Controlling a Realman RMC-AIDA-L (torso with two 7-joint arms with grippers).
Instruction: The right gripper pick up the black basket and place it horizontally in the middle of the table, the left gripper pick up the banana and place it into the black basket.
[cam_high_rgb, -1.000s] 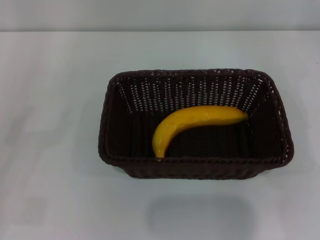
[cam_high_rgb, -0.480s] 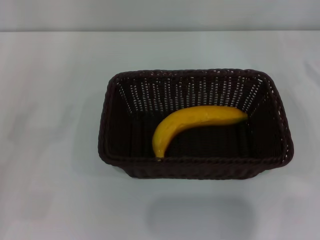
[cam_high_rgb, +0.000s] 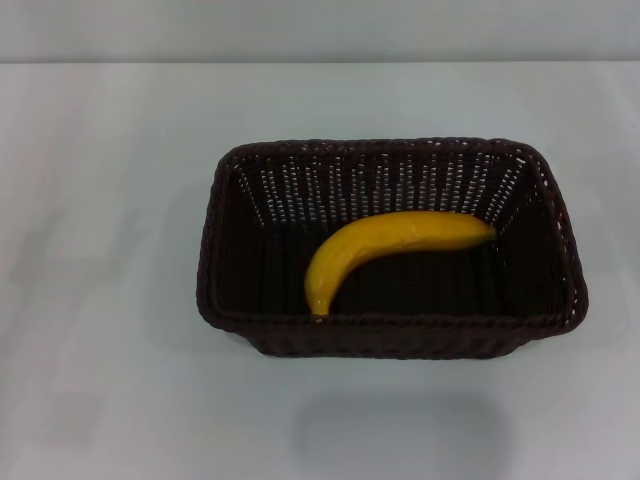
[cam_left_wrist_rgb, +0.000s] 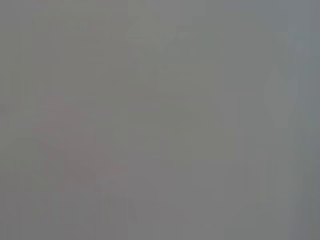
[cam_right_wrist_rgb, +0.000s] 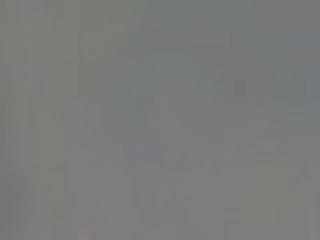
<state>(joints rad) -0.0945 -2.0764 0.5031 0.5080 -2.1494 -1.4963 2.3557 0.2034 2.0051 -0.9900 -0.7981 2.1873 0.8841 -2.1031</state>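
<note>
We recorded the black basket (cam_high_rgb: 392, 340) resting flat on the white tabletop (cam_high_rgb: 100, 250), with its long sides running across the head view and its opening facing upward. Taking the basket as the landmark, the banana (cam_high_rgb: 385, 247) lay inside it, on the basket floor. The banana's thicker body curved from the basket's near wall, where its small dark tip touched or nearly touched the inner weave, up toward the basket's right end wall, where its other end stopped just short of the corner. The rest of the basket floor, to the left of the banana, was dark and we could make out nothing on it. A faint shadow lay on the tabletop just in front of the basket's near wall.

We saw neither the left tool nor the right tool near the basket in the head view. Both wrist views showed only a uniform grey field, so we cannot tell whether either tool was spread or pressed together, nor where exactly, outside the head view, it stood relative to the basket.
</note>
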